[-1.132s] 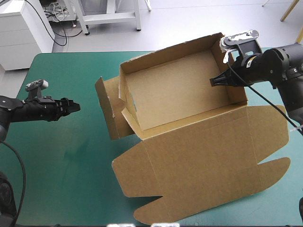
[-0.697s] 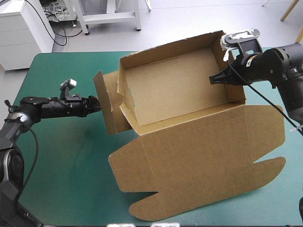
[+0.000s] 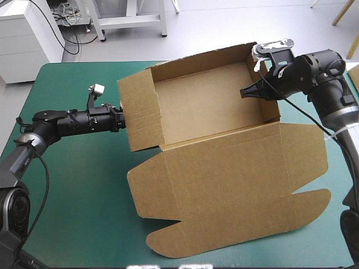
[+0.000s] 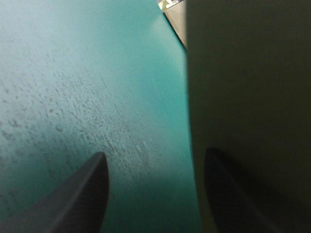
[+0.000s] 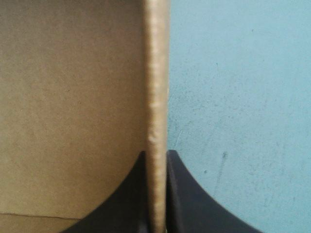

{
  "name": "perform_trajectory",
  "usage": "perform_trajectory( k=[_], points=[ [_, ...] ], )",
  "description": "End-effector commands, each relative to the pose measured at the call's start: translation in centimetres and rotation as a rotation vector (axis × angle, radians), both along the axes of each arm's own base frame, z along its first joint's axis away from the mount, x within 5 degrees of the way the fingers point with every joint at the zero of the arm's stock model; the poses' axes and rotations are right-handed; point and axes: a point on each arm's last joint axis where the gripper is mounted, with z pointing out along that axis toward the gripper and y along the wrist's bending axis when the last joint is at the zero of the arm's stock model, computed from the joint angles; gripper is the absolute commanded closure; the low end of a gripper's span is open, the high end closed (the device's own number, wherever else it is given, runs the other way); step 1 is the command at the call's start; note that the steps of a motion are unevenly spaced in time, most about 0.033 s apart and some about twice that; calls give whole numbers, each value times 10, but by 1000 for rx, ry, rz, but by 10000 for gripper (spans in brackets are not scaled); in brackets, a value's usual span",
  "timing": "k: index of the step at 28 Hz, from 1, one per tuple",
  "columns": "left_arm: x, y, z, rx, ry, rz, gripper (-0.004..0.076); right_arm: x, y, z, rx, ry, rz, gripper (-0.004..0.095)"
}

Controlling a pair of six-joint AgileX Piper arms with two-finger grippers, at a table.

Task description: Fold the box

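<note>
on the brown cardboard box (image 3: 224, 174), the right gripper (image 3: 245, 92) pinched one wall steady; the left gripper (image 3: 119, 119), spread empty, pushed the opposite flap up and inward.

This looked like a robotics lab or test room, not a home. Over the teal-green-covered worktop (image 3: 78, 213) reached the left pincer (image 3: 119, 118) and the right pincer (image 3: 245, 92) of a two-armed robot. Well beyond the left pincer, past the worktop's far edge, stood a white cabinet (image 3: 28, 39) and the legs of a white metal frame (image 3: 132, 19) on a bare, pale floor (image 3: 224, 22). Loose cables (image 3: 67, 14) lay tangled between them. Beyond the right pincer, a slanted wooden leg (image 3: 343, 12) showed.
</note>
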Motion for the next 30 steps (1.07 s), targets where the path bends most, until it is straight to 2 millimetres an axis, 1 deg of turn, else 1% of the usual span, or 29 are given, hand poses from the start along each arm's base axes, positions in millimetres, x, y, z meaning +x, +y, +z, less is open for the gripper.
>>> perform_trajectory(
  k=[1,2,4,10,13,20,27,30],
  points=[
    [-17,-9,38,-110,-94,-81,302,0,-1,18,38,-106,-7,930],
    [-19,-12,41,-110,-102,-91,302,4,0,13,36,-95,-7,930],
    [-20,-12,42,-117,-102,-87,302,7,1,10,31,-89,-3,930],
    [-21,-12,46,-137,-95,-78,302,13,2,5,12,-88,6,929],
    [-23,-12,53,-170,-104,-64,302,17,3,3,5,-97,15,930],
    [-25,-12,59,-188,-121,-58,302,27,6,-9,3,-67,20,929],
    [-25,-12,60,-199,-104,-51,302,30,7,-12,5,-64,20,929],
    [-23,-11,61,-190,-86,-27,302,29,12,-12,12,-63,32,928]
  ],
)
